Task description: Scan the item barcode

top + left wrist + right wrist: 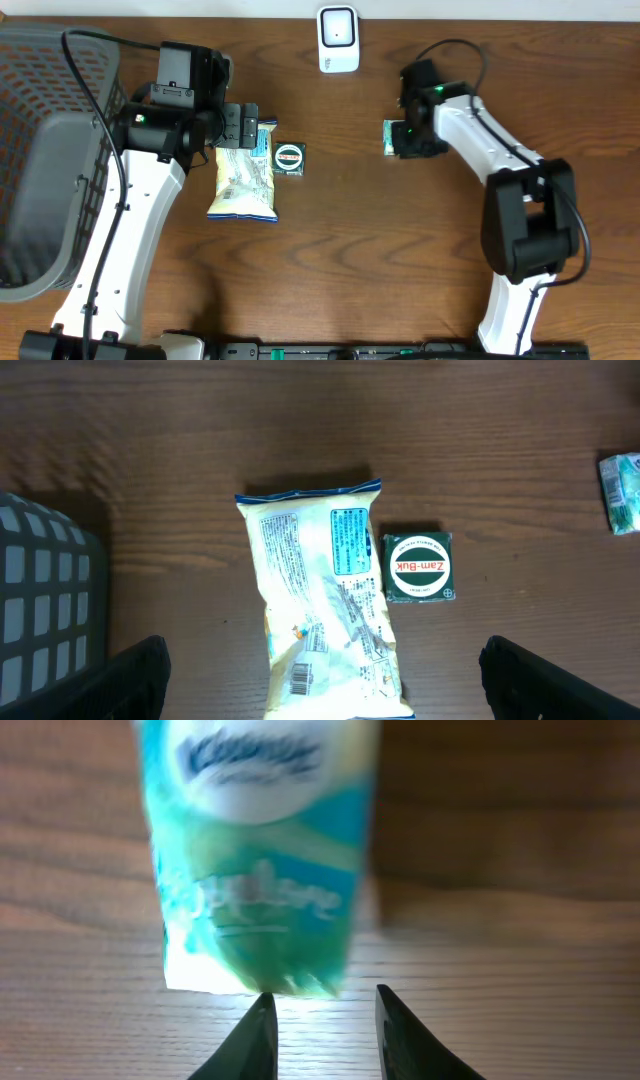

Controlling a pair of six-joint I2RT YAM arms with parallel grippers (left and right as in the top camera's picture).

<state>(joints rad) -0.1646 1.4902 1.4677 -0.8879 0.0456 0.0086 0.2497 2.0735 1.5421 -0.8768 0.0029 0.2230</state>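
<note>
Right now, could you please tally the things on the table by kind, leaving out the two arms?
Snack bag: 1
Zam-Buk box: 1
Tissue pack: 1
White scanner: 1
Grey basket: 1
Total: 5

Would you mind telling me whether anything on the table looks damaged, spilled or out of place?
Nothing stands out: the bag, tin and tissue pack lie on the table, seemingly intact, nothing spilled.
</note>
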